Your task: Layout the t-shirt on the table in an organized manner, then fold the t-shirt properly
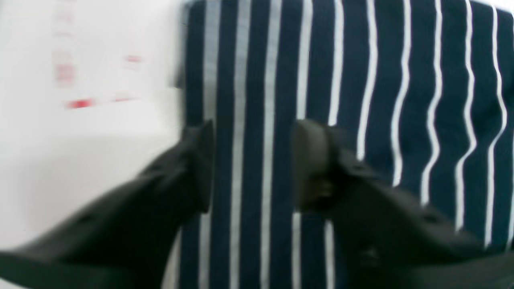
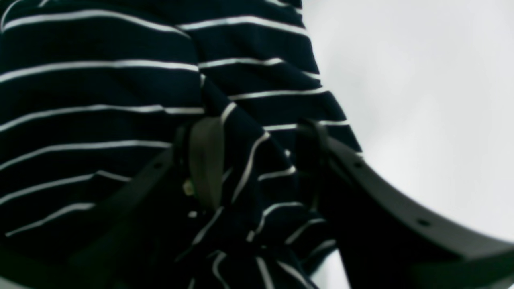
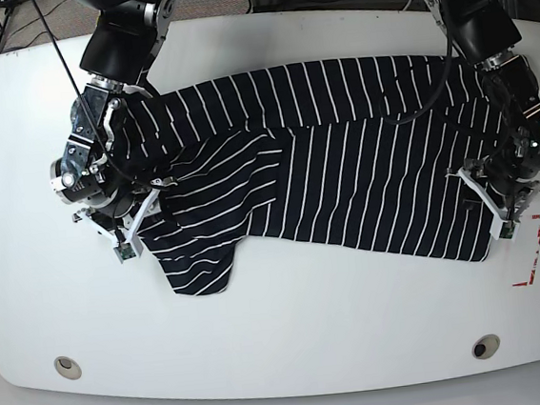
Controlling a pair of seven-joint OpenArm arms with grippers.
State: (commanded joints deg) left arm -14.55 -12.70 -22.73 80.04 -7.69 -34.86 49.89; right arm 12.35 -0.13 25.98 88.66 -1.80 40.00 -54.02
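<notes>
The dark navy t-shirt [image 3: 342, 157] with thin white stripes lies spread across the white table [image 3: 294, 353], with a sleeve folded at the front left. My left gripper [image 3: 502, 211] is over the shirt's right edge. In the left wrist view it [image 1: 253, 164] is open, its fingers straddling flat striped fabric [image 1: 401, 80] beside bare table [image 1: 100, 160]. My right gripper [image 3: 125, 237] is at the shirt's left side. In the right wrist view it [image 2: 259, 160] is open, with a bunched ridge of fabric [image 2: 100, 80] running between its fingers.
Two metal grommet holes [image 3: 67, 367] [image 3: 486, 345] sit near the table's front edge. Red-and-white tape [image 3: 533, 254] marks the table just right of the shirt's hem and also shows blurred in the left wrist view [image 1: 80, 103]. Cables lie beyond the far edge.
</notes>
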